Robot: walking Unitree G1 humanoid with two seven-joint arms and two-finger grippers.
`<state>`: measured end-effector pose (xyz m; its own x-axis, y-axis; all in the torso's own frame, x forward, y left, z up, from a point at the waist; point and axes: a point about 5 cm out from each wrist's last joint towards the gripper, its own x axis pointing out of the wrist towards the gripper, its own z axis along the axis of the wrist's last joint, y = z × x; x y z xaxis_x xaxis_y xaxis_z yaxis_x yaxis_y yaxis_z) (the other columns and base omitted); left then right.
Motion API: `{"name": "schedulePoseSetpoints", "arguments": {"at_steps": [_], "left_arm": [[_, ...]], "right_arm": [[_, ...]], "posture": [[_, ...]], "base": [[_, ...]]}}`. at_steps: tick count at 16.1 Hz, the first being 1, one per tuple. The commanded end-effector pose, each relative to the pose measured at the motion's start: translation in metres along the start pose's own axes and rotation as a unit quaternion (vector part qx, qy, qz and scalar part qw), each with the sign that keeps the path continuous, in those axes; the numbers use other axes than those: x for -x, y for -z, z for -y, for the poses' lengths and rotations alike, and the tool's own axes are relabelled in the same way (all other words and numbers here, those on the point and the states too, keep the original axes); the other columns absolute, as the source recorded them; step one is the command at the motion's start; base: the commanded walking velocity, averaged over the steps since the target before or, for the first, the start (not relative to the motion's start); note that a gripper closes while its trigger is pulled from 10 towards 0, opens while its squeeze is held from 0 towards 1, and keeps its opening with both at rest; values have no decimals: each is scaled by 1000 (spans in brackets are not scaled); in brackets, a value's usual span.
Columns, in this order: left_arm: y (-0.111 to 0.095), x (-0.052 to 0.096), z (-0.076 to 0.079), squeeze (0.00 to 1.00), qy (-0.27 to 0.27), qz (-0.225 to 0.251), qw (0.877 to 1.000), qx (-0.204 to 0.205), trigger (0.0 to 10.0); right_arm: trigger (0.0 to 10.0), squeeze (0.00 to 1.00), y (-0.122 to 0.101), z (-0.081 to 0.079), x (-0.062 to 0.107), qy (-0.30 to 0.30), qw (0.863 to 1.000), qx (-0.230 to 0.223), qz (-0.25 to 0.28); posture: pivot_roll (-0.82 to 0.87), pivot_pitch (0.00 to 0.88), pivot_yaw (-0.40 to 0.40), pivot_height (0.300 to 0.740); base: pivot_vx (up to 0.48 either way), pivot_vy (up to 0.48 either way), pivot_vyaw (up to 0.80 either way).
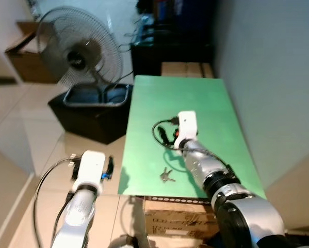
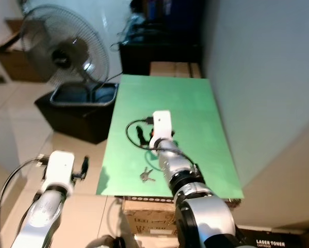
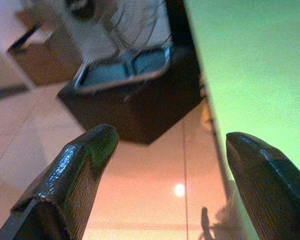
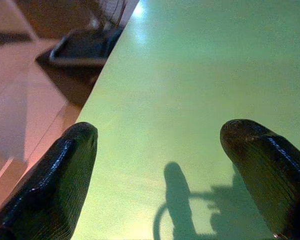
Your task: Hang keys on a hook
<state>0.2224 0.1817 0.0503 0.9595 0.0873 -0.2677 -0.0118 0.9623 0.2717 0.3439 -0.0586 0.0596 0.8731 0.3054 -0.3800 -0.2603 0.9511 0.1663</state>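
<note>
keys lie near the front edge of the green counter, nearer that edge than the right gripper whose fingers are spread wide over bare green, so a hasty reach back could nudge them off onto the floor.

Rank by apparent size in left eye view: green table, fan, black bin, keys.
1. Green table
2. Fan and black bin: look close in size, and the fan overlaps the bin, so unranked
3. Keys, smallest
</note>
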Motion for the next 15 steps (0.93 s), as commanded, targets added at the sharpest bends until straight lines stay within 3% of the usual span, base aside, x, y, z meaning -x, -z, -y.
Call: {"name": "schedulePoseSetpoints", "arguments": {"at_steps": [1,6,10,15], "left_arm": [[-6,2,-5,0,-13,8,1000,-5,10000],[-5,18,-11,0,-8,-13,1000,-12,10000],[-6,22,-10,0,2,-19,1000,-17,10000],[-9,30,-12,0,7,-25,999,-20,10000]], "right_arm": [[10000,0,7,-1,1,2,1000,-6,-16],[10000,0,44,4,10,33,997,16,-69],[10000,0,63,9,17,44,995,15,-92],[10000,0,65,8,18,15,996,25,-86]], "posture": [[98,134,15,740],[98,168,39,740],[91,181,62,740],[110,224,62,740]], "base": [[0,0,0],[0,0,0],[0,0,0],[0,0,0]]}}
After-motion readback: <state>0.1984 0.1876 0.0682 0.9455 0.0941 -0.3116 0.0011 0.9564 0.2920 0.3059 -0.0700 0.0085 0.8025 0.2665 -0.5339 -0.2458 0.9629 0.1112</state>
